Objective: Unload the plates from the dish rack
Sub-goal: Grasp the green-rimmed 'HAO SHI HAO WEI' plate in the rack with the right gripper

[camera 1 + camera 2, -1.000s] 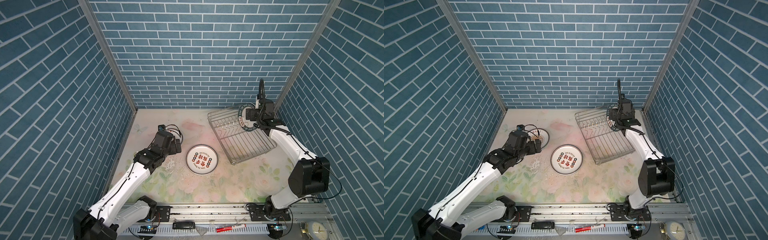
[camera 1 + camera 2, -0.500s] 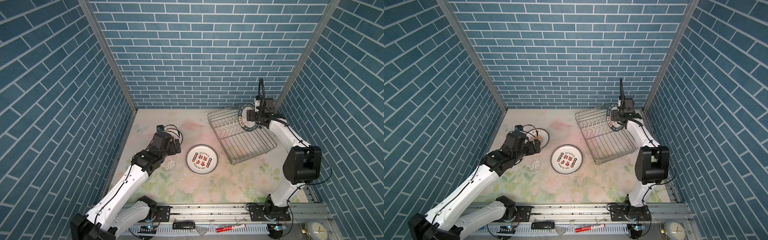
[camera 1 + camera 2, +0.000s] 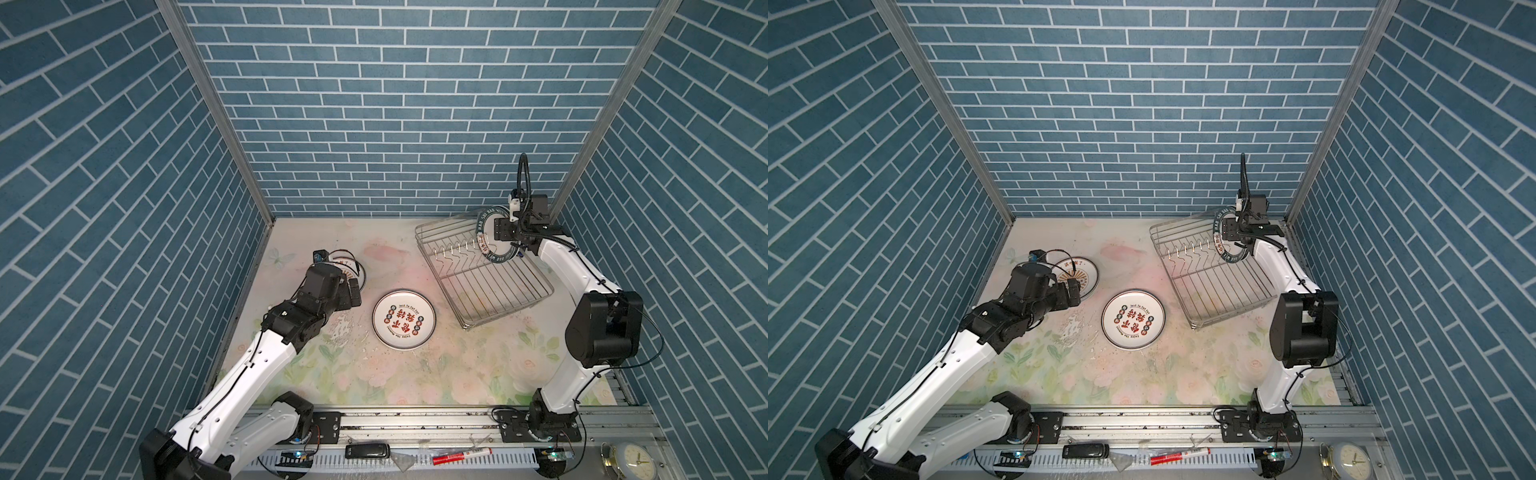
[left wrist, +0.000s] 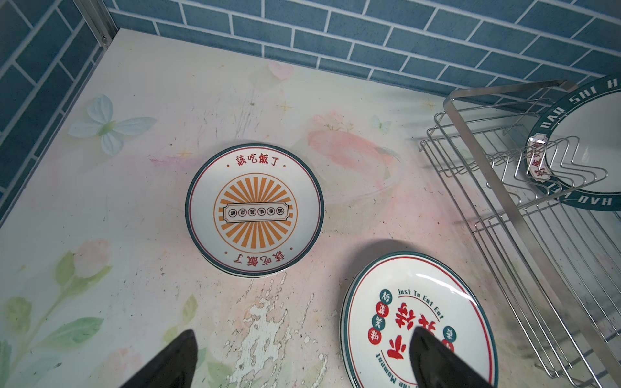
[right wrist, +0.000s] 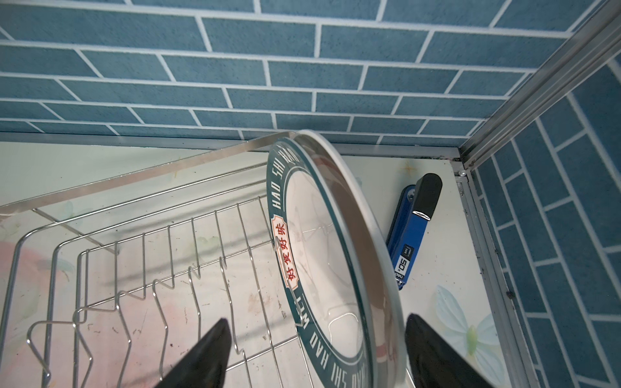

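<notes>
We had the orange-sunburst white plate (image 4: 254, 211) and red-character white plate (image 3: 403, 319) out beside the silver wire dish rack (image 3: 498, 291); the teal-banded plate (image 5: 322, 255) stood inside it, right tool (image 5: 316, 319) spread around its rim

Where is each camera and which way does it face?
Top views: high in front, looking down on the dish rack; left arm and right arm show.
Left wrist: on left arm, facing the table; left pincer shows.
Right wrist: on right arm, facing the teal-banded plate; right pincer shows.
Shared: both wrist views show that plate.
</notes>
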Action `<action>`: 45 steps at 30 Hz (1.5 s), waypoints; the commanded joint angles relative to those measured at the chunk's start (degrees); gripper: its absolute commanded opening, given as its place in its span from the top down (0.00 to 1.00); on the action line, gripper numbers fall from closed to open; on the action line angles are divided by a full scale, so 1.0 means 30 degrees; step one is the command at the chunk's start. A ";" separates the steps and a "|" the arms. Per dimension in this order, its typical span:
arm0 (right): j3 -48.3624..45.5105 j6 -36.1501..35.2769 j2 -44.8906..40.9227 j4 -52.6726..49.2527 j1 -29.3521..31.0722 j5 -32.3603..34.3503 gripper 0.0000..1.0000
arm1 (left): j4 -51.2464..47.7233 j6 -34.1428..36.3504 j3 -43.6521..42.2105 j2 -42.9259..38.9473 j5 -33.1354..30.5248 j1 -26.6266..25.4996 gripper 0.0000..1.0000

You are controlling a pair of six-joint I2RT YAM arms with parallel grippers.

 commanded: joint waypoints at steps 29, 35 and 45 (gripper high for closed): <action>0.0782 0.0240 0.1022 -0.0288 -0.0296 -0.1253 0.34 | 0.0253 0.0465 -0.0789 -0.0315 0.0106 0.0058 0.01; 0.0850 -0.0020 0.1661 -0.0179 -0.0427 -0.1560 0.54 | 0.0253 0.0354 -0.0826 -0.0257 -0.0042 0.0054 0.01; 0.0669 -0.0258 0.2796 -0.0038 -0.0545 -0.1740 0.68 | -0.0422 0.0731 -0.0320 0.0620 -0.0018 0.0055 0.01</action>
